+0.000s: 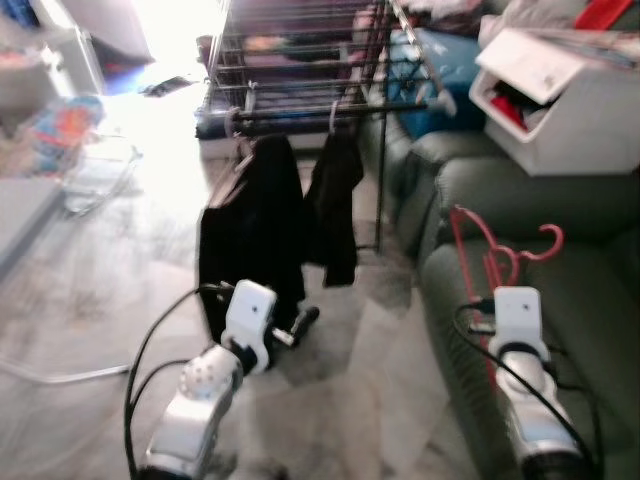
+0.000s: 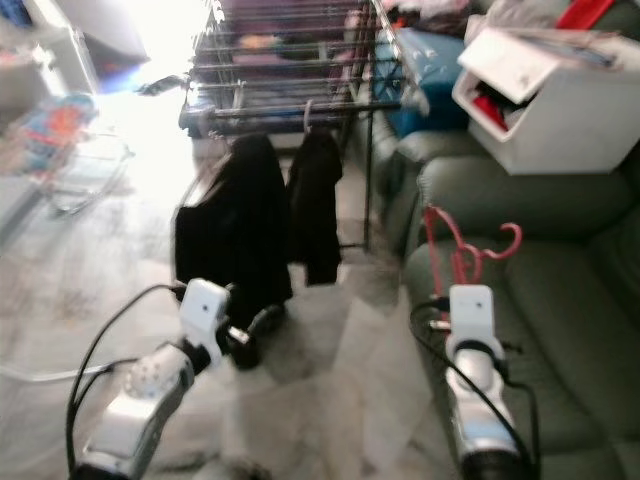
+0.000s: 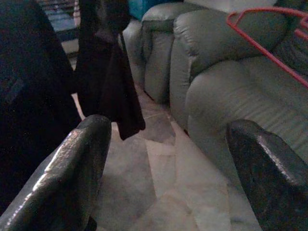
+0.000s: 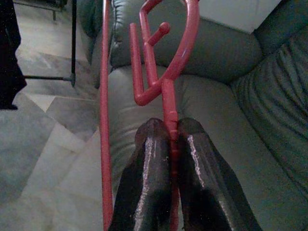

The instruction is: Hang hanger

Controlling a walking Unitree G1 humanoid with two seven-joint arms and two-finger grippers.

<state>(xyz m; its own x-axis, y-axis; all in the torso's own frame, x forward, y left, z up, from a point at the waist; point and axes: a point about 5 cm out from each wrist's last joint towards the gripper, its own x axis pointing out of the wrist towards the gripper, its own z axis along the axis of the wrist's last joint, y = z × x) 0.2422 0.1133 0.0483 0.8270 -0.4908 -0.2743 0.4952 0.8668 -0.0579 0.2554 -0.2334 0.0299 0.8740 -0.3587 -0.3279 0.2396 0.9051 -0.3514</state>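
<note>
Both head views are soft with blur, and the bright floor beyond the drying rack is washed out, so the things lying there cannot be told apart. The right claw covers the lower stem of the red hanger, whose long bar runs off the picture's edge. The contents of the white box are too blurred to name.

I stand in a home's living room used for drying laundry. A green sofa runs along my right, with a white box and heaped clothes on it. Ahead a metal drying rack holds dark garments over a pale tiled floor, bright daylight behind.
</note>
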